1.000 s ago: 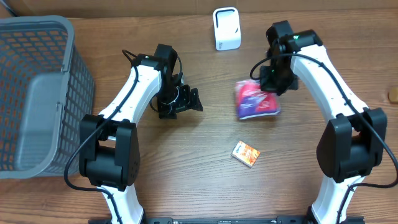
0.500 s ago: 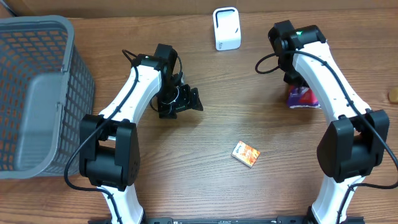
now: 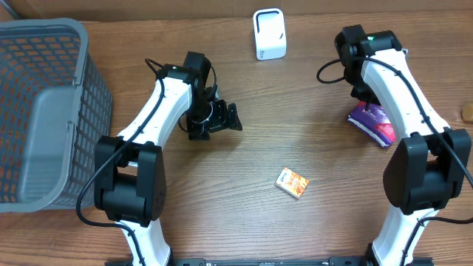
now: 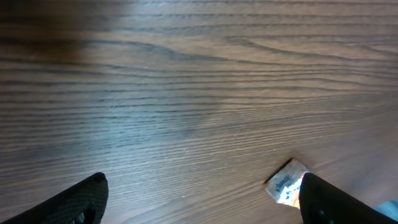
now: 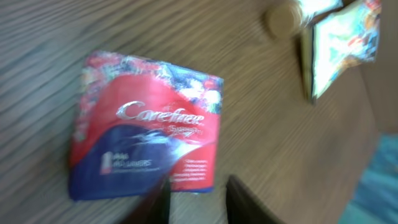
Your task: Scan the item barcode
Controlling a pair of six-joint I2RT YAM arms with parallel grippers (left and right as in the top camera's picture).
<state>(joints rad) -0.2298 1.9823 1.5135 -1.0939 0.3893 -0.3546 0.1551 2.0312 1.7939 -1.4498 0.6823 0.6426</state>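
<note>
Left gripper (image 3: 228,118): jaws wide apart, empty, left of centre.
Right gripper (image 5: 196,200): jaws slightly parted, gripping nothing, just beside the pack.
Carefree pack (image 3: 375,123): flat on table (image 3: 332,222), right side; scanner (image 3: 268,33) far centre.

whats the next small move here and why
Probably swing the open left pincer over the small orange box. It lies unheld mid-table, close beside one fingertip in the left wrist view, while the purple packet lies flat on the table, free of the right pincer.
</note>
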